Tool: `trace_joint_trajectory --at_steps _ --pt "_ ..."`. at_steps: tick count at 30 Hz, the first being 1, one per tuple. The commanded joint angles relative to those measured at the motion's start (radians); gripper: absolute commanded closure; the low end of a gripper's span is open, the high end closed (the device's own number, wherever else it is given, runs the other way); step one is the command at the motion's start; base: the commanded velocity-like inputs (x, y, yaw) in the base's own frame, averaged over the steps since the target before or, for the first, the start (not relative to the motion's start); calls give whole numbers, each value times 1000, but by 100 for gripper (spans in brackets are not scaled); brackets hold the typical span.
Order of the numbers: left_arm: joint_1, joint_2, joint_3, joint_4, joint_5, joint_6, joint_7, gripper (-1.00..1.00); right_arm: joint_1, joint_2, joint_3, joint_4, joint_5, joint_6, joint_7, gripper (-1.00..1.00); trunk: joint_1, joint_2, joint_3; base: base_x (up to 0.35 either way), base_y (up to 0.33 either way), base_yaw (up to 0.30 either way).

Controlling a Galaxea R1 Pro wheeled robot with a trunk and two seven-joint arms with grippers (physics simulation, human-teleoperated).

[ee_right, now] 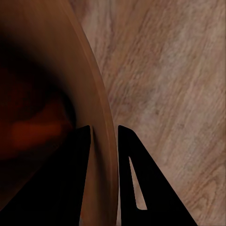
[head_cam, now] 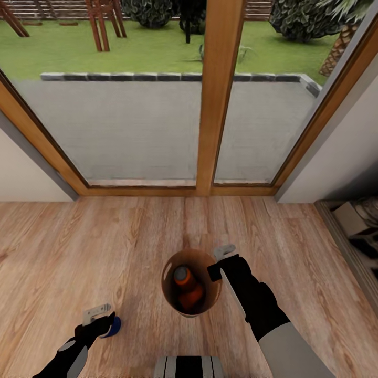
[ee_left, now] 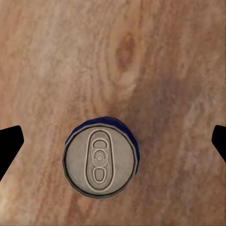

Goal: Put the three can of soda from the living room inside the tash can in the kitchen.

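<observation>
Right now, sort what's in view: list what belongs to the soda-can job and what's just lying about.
Job:
- tash can, rim pinched by the right claw
- orange soda cans inside it

Lying about:
- blue can on the wood floor, under the open left claw
- shelf clutter

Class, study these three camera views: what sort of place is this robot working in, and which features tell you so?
Probably an indoor room of a house opening onto a garden: a light wood plank floor, a tall wood-framed glass door onto a paved patio with lawn beyond, and a small bin holding orange cans.
</observation>
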Motion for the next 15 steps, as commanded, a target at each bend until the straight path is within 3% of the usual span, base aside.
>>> trace_joint_trajectory --at_steps 1,8,15 --pt "0 0 0 0 0 0 0 -100 0 0 1 0 -21 -1 1 100 0 0 -2 0 0 0" --pt "0 0 0 -1 0 0 0 -100 0 0 1 -2 -22 -1 1 100 0 0 -6 0 0 0" --pt "0 0 0 -1 0 0 0 -100 -4 -1 1 -85 -21 1 1 100 0 0 -15 0 0 0"
